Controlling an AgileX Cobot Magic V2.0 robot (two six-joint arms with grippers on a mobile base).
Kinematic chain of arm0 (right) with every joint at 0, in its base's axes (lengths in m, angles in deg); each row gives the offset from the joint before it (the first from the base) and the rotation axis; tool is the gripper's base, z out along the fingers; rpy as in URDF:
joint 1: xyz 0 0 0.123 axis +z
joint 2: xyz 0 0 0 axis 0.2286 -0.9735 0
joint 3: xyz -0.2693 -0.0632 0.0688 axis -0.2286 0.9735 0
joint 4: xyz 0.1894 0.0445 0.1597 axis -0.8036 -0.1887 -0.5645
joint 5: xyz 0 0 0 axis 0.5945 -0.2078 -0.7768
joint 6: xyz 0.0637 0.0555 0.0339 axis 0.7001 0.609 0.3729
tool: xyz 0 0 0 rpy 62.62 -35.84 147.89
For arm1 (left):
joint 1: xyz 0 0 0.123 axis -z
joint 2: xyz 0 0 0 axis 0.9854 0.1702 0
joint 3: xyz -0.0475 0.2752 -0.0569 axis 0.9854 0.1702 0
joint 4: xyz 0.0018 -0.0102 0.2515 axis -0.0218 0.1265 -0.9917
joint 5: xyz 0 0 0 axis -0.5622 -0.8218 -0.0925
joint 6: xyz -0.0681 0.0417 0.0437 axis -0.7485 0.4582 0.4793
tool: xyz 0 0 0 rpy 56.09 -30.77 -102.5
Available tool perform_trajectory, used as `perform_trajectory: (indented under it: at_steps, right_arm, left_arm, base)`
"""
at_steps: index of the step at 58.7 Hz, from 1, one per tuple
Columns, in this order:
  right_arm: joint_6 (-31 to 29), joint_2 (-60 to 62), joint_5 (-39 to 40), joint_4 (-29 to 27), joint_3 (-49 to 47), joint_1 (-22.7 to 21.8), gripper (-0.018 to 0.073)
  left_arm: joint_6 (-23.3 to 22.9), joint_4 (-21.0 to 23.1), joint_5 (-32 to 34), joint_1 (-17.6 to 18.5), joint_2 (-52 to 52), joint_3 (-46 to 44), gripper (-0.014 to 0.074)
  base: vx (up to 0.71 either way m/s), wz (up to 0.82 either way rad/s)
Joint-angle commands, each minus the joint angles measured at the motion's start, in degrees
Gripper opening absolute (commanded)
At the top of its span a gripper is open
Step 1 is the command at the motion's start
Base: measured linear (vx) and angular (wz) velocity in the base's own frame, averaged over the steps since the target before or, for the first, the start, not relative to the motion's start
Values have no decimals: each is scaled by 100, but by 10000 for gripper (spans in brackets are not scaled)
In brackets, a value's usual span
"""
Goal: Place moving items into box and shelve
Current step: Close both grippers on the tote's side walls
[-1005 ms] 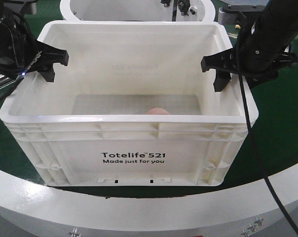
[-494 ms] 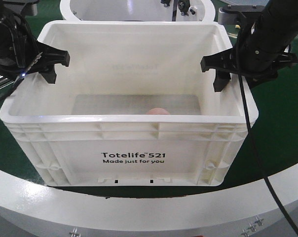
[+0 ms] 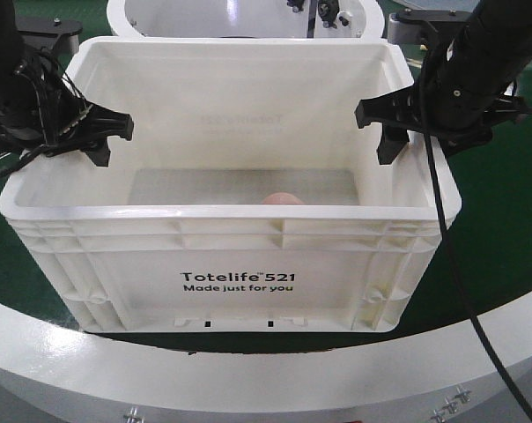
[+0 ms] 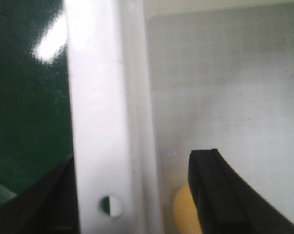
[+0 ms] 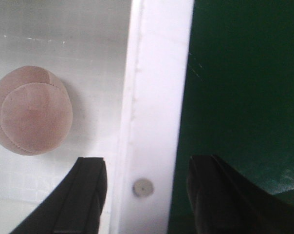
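The white crate [image 3: 231, 231] printed "Totelife 521" stands on the green surface. The pinkish-tan ball [image 3: 282, 197] lies on its floor near the front wall; it also shows in the right wrist view [image 5: 32, 109]. The cream-yellow ball [image 4: 183, 212] peeks out beside my left gripper's inner finger. My left gripper [image 3: 103, 141] is open and straddles the crate's left rim [image 4: 103, 122], one finger inside, one outside. My right gripper [image 3: 380, 132] is open and straddles the right rim [image 5: 156, 97] the same way. Neither gripper holds anything.
A curved white ring [image 3: 248, 379] runs across the front below the crate. A second white round rim [image 3: 248, 18] lies behind the crate. A black cable [image 3: 460, 291] hangs from the right arm past the crate's right front corner.
My left gripper has moved down and to the right, lower along the crate's left rim. The right gripper, the crate and the pinkish ball have hardly moved.
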Motion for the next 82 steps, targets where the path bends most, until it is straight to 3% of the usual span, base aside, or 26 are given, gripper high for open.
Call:
perform_trajectory:
  at_steps: [1,12,32,82]
  right_arm:
    - [-30,231,-172,31,-197,-29,414]
    - [-30,231,-177,25,-197,-29,322]
    - [-99,231,-237,44,-197,-29,-1]
    - [-185,236,-204,286,-197,-29,-8]
  left_arm:
    - [-63,-66,256,19,-336,-128,480]
    - [-63,-66,237,19,-424,-128,345]
    - [-7,-71,212,19,-411,-128,-10]
    - [102,-71,628,19,-567,-128,-4]
  base:
    - [0,0]
    - [0,0]
    - [0,0]
    - [0,0]
